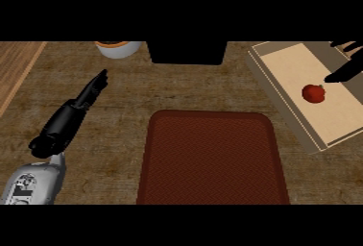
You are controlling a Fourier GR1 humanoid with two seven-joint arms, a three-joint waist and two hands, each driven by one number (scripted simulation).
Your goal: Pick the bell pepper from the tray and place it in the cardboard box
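- Bench [113, 125]: dark mottled wood, red-brown tray [212, 158] at centre.
- Bell pepper [314, 93] sits inside cardboard box [284, 106], right side.
- Left hand [89, 96] open, fingers straight; right hand [346, 72] open over box.

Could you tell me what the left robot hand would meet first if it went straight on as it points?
Probably the white cup at the far edge of the counter: the left robot hand points at it with nothing between. Height is unclear, so it may pass above.
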